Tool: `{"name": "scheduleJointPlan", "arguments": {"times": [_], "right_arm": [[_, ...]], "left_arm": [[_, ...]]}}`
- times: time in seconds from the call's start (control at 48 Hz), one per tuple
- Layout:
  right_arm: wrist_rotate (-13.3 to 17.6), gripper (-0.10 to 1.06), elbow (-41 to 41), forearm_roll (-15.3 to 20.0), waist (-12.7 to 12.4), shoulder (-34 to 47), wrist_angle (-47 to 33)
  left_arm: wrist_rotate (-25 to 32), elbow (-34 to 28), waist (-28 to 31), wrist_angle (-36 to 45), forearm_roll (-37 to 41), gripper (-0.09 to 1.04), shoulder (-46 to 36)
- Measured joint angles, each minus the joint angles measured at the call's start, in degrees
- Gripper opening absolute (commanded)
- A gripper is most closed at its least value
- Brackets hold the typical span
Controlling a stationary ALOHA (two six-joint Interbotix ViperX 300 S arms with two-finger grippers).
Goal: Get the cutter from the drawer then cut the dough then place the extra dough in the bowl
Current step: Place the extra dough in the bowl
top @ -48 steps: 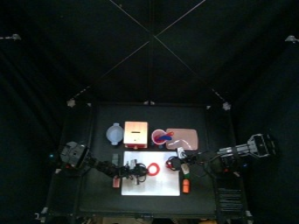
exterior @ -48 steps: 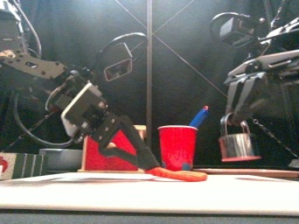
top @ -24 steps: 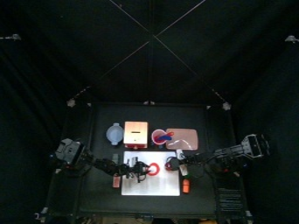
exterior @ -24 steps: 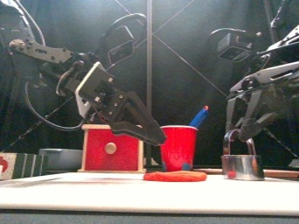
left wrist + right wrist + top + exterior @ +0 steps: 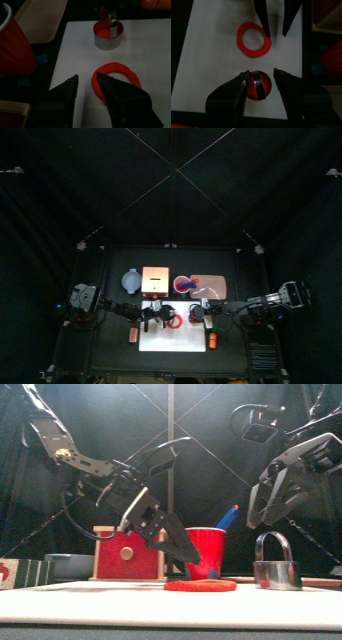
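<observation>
A red dough ring (image 5: 201, 585) (image 5: 121, 82) (image 5: 254, 39) lies flat on the white cutting board (image 5: 120, 598) (image 5: 174, 341). The round metal cutter (image 5: 274, 574) (image 5: 107, 36) (image 5: 260, 86) stands upright on the board right of the ring, with a red disc of dough inside it. My left gripper (image 5: 185, 552) (image 5: 87, 80) (image 5: 151, 312) hovers open just above the ring's left side and holds nothing. Directly above the cutter is my right gripper (image 5: 267, 509) (image 5: 261, 74) (image 5: 202, 313), open and clear of the wire handle.
Behind the board stand the wooden box with its red drawer front (image 5: 127, 554) (image 5: 155, 280), the red cup (image 5: 205, 550) (image 5: 185, 284) with a blue knife, the blue-grey bowl (image 5: 130, 280) at the back left and the pink tray (image 5: 211, 286).
The right gripper lowered the cutter onto the board, let go and rose above it. The left gripper lifted off the dough and opened wider.
</observation>
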Motion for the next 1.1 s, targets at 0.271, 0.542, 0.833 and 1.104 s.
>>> {"name": "scheduleJointPlan", "arguments": {"times": [0.271, 0.542, 0.833, 1.104], "right_arm": [[0.0, 0.80, 0.0, 1.9, 0.3, -0.4, 0.0], [0.0, 0.80, 0.0, 2.1, 0.4, -0.4, 0.0], [0.0, 0.80, 0.0, 2.1, 0.2, -0.4, 0.0], [0.0, 0.80, 0.0, 2.1, 0.2, -0.4, 0.0]], "left_arm": [[-0.1, -2.4, 1.6, 9.1, 1.5, 0.75, 0.8], [-0.2, -2.4, 1.6, 9.7, 1.8, 0.75, 0.8], [-0.3, -3.2, 1.7, 13.0, 2.1, 0.74, 1.2], [-0.4, -3.3, 1.8, 13.4, 2.0, 0.66, 1.3]]}}
